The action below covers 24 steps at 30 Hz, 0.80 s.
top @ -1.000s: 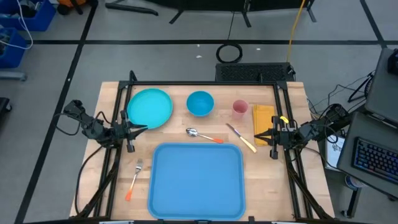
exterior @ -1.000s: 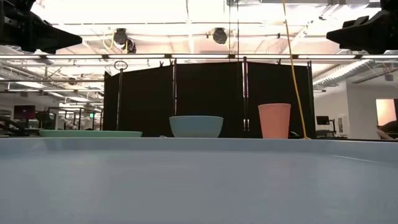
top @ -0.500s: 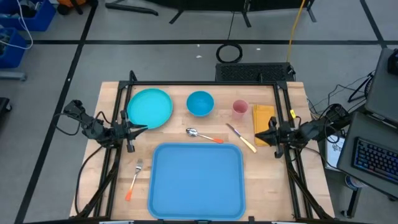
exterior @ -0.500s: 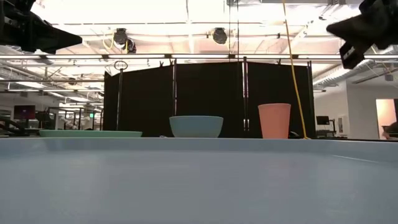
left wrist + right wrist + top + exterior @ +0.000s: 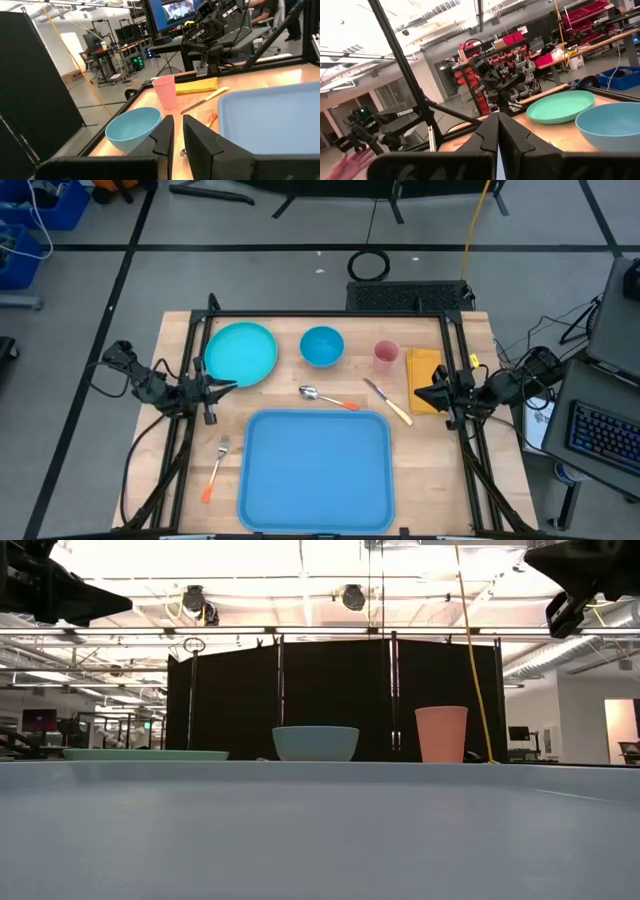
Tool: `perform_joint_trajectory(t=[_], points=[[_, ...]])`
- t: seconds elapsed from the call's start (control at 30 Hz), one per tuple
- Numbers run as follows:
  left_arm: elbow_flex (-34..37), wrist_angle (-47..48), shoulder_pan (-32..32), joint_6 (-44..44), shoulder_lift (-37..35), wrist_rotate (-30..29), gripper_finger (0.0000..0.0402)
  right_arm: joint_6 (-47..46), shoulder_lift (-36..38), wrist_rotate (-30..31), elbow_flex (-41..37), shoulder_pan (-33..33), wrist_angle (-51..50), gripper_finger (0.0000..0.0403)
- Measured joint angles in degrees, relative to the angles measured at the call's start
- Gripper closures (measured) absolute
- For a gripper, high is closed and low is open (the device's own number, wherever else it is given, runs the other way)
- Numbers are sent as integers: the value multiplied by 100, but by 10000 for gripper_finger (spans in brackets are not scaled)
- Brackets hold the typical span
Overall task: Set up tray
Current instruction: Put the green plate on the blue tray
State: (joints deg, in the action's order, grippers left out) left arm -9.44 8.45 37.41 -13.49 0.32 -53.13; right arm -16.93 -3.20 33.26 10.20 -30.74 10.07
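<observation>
Another arm reading "TROSSEN" (image 5: 403, 113); tray (image 5: 316, 470) lying between closed right claw (image 5: 418, 393) and narrowly parted, empty left claw (image 5: 232, 387).

Plate (image 5: 241, 351), bowl (image 5: 322, 346), cup (image 5: 386, 355) line up behind the tray (image 5: 316, 470).

tray (image 5: 315, 470) blue | plate (image 5: 241, 352) turquoise | cup (image 5: 386, 355) pink | napkin (image 5: 424, 364) yellow
</observation>
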Motion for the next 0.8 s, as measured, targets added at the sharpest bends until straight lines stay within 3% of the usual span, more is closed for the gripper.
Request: perform_joint_trajectory(t=[0.17, 0.43, 0.53, 0.67, 0.8], points=[[-14, -251, -22, -719, -2, -850, 355, 215, -274, 130, 0, 4, 55, 403], [-14, -259, -24, -696, 0, -831, 355, 977, -1259, 267, 0, 106, 776, 403], [-14, -369, -24, -599, 0, -517, 355, 806, -1742, 289, 0, 152, 945, 403], [-14, -552, -24, 894, 0, 417, 355, 1215, -2486, 221, 0, 321, 1432, 403], [-14, -987, -24, 1720, 0, 990, 355, 2197, -3262, -823, 22, 635, 2276, 403]])
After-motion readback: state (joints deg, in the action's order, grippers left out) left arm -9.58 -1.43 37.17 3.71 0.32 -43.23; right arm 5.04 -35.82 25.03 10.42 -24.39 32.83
